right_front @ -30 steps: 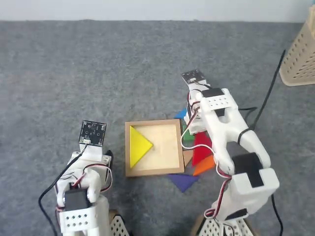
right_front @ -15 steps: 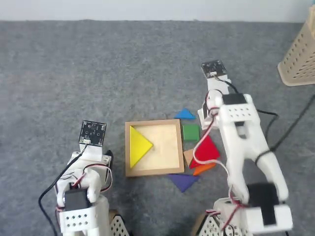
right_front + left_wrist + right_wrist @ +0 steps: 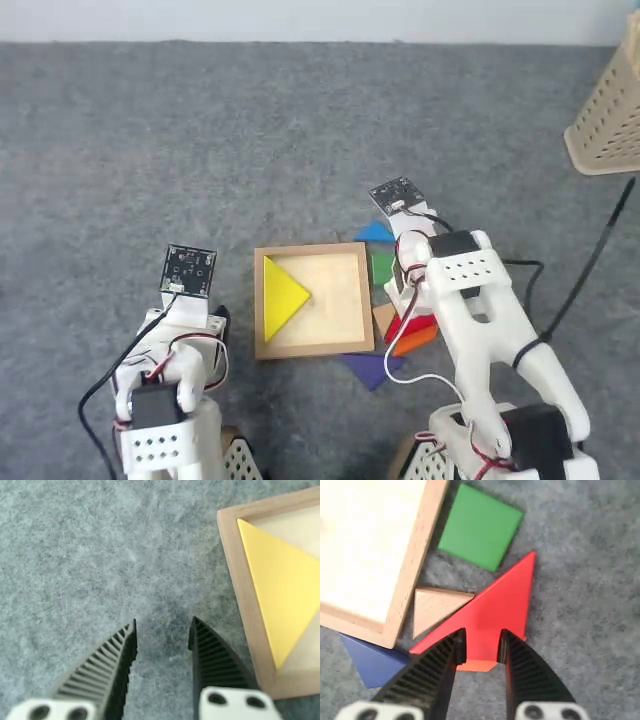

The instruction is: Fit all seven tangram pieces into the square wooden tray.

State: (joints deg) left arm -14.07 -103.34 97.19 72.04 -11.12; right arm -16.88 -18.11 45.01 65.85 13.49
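Right end effector (image 3: 481, 635) swings back in, now hovering, tips apart, over large red triangle (image 3: 500, 600) near square wooden tray (image 3: 310, 248); grasp looks next. Left end effector (image 3: 163, 625) idle, also apart.

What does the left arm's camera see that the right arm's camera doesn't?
The left wrist view has the yellow triangle lying in the tray, and the left gripper open over bare carpet. The right wrist view instead has the green square, red triangle, small wooden triangle and a dark blue piece beside the tray, with the right gripper open above the red one. Both show the wooden tray and grey carpet.
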